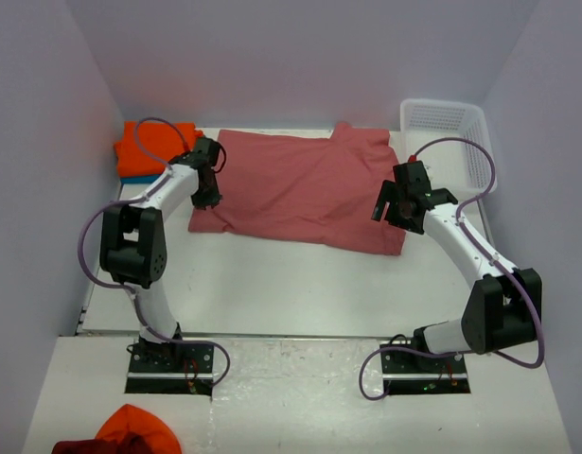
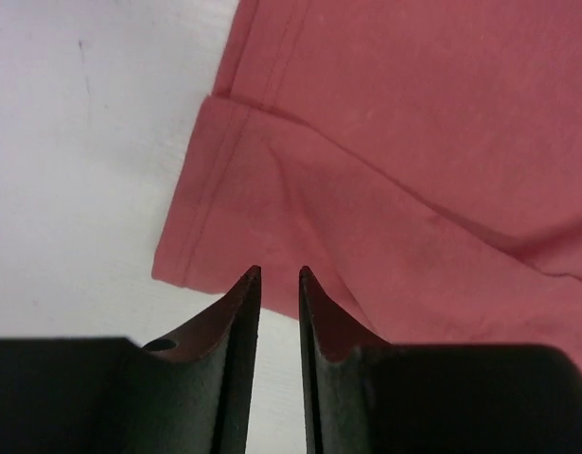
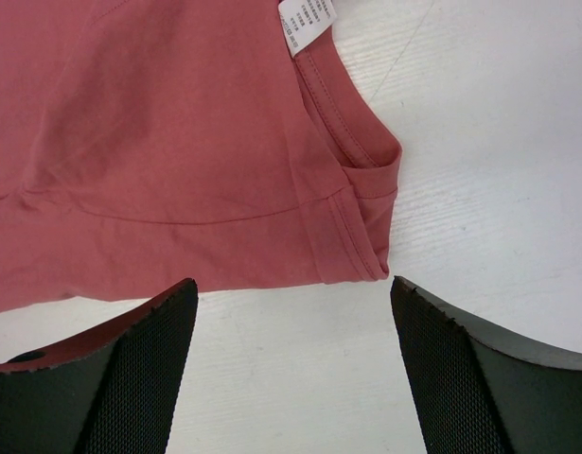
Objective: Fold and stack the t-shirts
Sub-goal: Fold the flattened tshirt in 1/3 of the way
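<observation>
Salmon tee [image 1: 309, 184] is spread flat on the table [image 1: 272, 284] between our two arms. Nearest us, our right gripper [image 3: 291, 282] hangs over its right corner, jaws wide apart with nothing in them. Our left gripper [image 2: 279, 271] sits at the tee's left hem, jaws just a thin slit apart, pinching nothing we can see. Farther back, an orange tee [image 1: 144, 147] lies folded on a teal tee [image 1: 139, 177] far left, and a white basket [image 1: 485, 151] is far right.

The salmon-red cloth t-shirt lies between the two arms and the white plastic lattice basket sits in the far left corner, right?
No: the white plastic lattice basket sits in the far right corner, as the top external view shows. The salmon-red cloth t-shirt lies as you said.
</observation>
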Controlling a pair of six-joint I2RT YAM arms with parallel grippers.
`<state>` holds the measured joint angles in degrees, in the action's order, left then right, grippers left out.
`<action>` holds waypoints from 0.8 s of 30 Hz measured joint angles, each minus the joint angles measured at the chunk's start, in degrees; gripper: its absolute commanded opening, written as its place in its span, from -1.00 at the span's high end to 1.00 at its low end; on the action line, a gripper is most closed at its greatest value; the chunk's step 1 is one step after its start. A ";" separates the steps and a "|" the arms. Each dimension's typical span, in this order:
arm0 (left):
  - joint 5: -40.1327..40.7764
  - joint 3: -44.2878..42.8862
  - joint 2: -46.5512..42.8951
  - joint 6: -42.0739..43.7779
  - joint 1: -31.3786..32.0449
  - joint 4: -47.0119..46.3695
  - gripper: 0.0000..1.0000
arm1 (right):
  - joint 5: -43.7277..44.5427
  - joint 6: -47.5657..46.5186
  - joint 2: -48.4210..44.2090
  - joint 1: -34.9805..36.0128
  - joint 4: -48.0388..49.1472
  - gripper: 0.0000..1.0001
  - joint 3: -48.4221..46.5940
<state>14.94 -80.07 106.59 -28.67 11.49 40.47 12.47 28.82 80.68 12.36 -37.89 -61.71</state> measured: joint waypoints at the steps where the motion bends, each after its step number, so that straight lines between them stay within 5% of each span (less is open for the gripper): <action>1: 0.00 -1.27 0.81 0.22 -0.35 0.20 0.50 | 0.00 -0.07 0.00 0.00 0.00 -0.66 0.00; 15: -2.43 -10.10 8.68 1.86 -8.79 0.48 0.15 | -0.02 -0.83 0.00 0.00 0.07 -0.66 0.00; 24: -6.32 -12.46 13.42 2.64 -8.96 0.55 0.15 | 0.00 -1.01 -0.09 0.00 0.13 -0.67 0.00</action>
<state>8.62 -92.53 120.01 -26.02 2.52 41.01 12.47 27.81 80.60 12.36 -37.76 -61.71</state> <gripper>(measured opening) 0.425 0.830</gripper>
